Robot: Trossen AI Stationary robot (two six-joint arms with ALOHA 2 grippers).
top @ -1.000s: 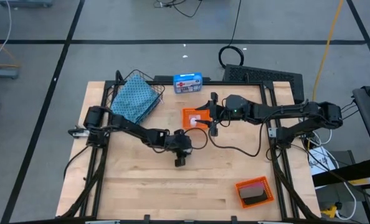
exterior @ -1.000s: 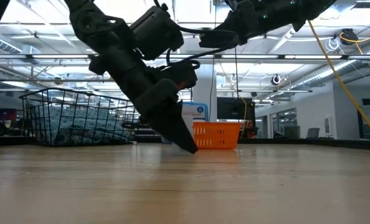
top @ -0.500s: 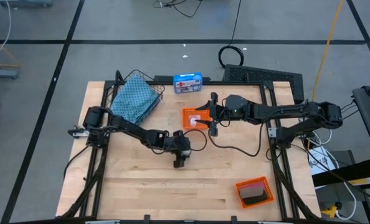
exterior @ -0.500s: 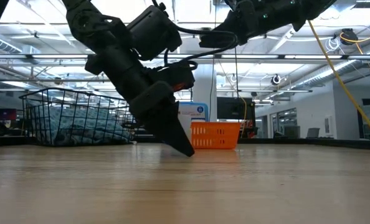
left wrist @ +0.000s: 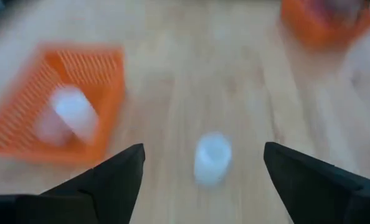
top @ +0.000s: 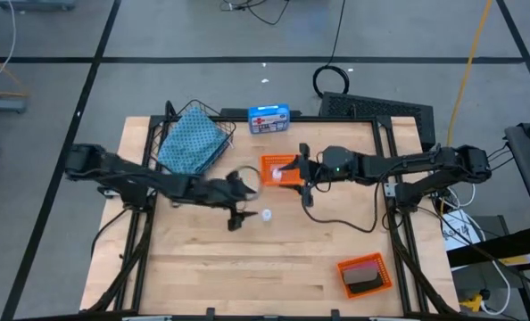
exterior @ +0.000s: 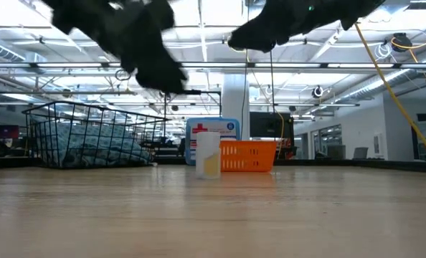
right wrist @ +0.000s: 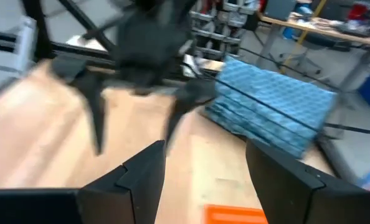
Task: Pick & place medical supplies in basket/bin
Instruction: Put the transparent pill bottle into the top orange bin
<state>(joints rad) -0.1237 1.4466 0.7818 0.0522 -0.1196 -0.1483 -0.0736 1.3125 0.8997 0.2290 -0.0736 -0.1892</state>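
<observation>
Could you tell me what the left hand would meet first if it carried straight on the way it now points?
Most likely the small white vial, standing upright on the table between the left hand's open fingers; depth is unclear, so it might pass over.

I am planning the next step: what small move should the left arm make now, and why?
Probably lower the open left end effector back around the vial and close. The vial stands alone on the table, outside the basket, between the open fingers in the wrist view.

Motion-blurred left end effector (exterior: pixel 152 61) above the upright vial (exterior: pixel 208 154); contents of far orange tray (exterior: pixel 249 155) hidden behind its wall.
</observation>
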